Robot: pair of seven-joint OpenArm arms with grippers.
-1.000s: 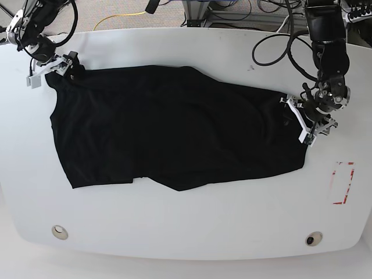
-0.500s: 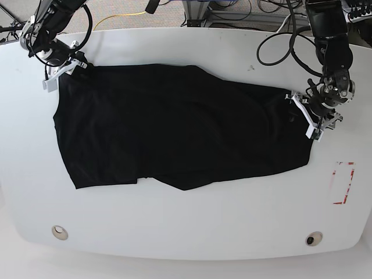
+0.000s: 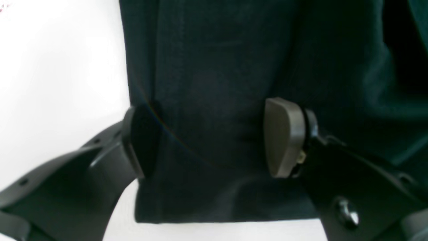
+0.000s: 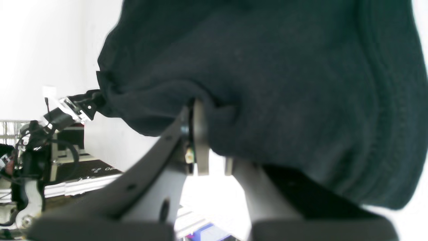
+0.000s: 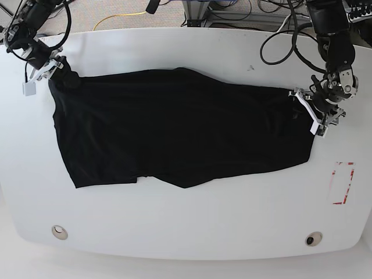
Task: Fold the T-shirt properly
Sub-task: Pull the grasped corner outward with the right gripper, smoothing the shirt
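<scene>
Right end effector [image 5: 51,71], at the worktop's far left corner in the base view, is closed on a bunched corner of the T-shirt [image 5: 174,128]; the right wrist view shows the black cloth [image 4: 267,83] gathered between its nearly touching pads [image 4: 200,144]. Left end effector [image 5: 317,113], near the right edge, stands wide open astride the shirt's opposite end, one pad [image 3: 284,137] over the fabric and the other [image 3: 140,140] at its border; it has hold of nothing.

Position of the garment: spread flat across the middle of the white worktop [image 5: 186,221], long axis running left to right, lower edge uneven with a small step near the front left.

Step in hand, as judged: securing both far corners before a fold. To do it well, the open end effector should probably close only once both layers lie between its pads, and at the hem corner rather than mid-panel, so that the lifted edge stays straight. Both arms would then need to rise together, keeping the cloth lightly taut; limp fabric sags and creases if one side leads.

Surroundings: black cables [image 5: 279,46] loop over the far right of the worktop, close to the left arm. A red-outlined rectangle [image 5: 343,183] lies near the right edge, and two round fittings [image 5: 59,232] [image 5: 314,239] sit along the front edge, all well apart from the shirt. Nothing lies on the cloth itself.
</scene>
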